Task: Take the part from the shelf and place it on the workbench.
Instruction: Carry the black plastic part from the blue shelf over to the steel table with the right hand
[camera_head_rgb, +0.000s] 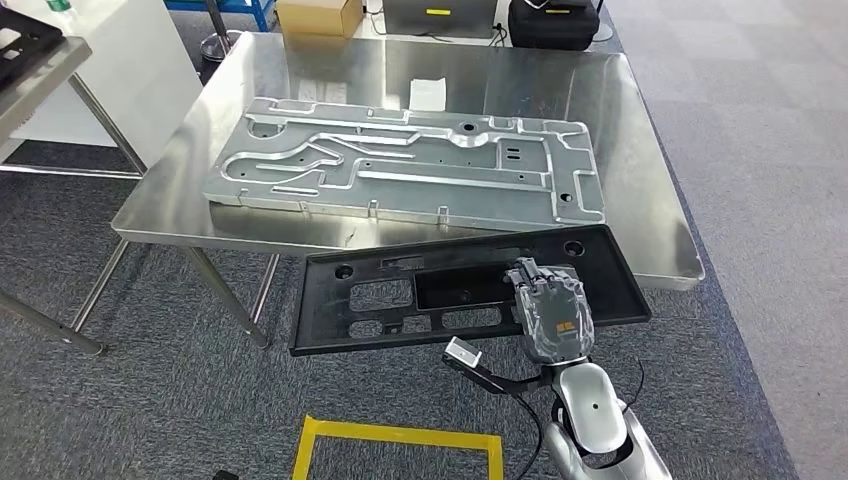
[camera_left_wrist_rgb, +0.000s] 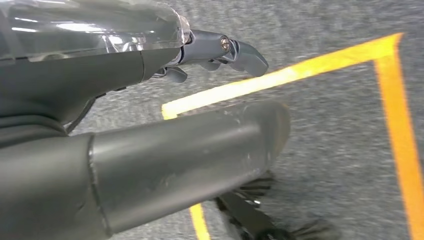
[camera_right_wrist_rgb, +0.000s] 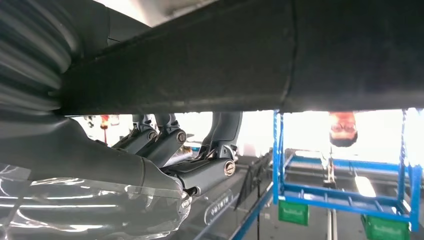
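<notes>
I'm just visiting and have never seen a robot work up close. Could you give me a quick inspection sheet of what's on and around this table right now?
Surface: steel workbench, shiny, near edge bare.
Job's things: black plastic panel, held flat at the bench's near edge, its far edge over the benchtop.
Clutter: large machined metal plate and a white paper slip on the bench.
Hands: right hand grips the panel; left hand hangs over the floor, holding nothing.
Cables: black cable by the right wrist.
Surroundings: grey carpet, yellow floor tape, cardboard box beyond the bench.
</notes>
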